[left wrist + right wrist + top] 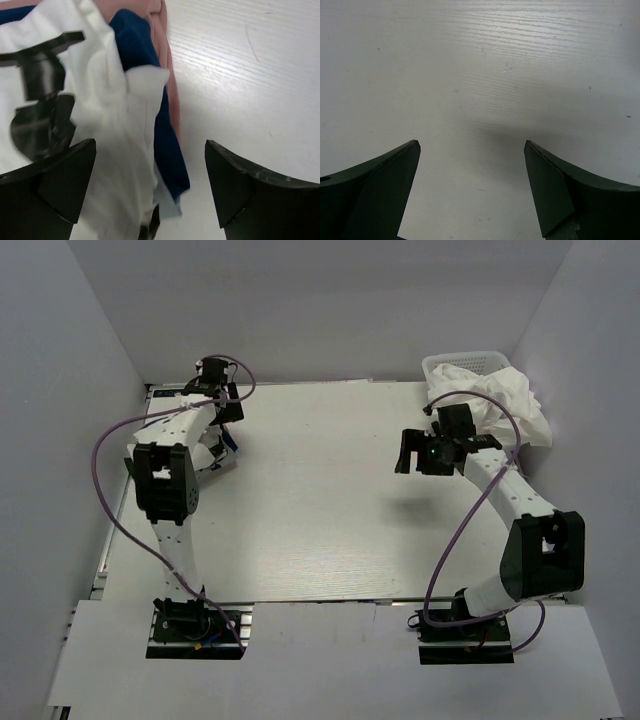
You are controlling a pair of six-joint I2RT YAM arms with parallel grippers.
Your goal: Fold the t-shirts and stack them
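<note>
— How is the left claw (150, 145) held?
— Its jaws are spread wide and nothing is gripped. It is held over a white t-shirt (125, 165) with a dark print, which is laid across a blue t-shirt (135, 45) and a strip of pink cloth (161, 30) (all toward the far left of the table (480, 60)).
— And the right claw (471, 145)?
— It is parted just as wide, with only the table surface seen between its fingers.
— Where are the other shirts found?
— Crumpled white t-shirts (510, 405) are seen spilling from the basket (465, 360) at the far right corner, just behind the right claw.
</note>
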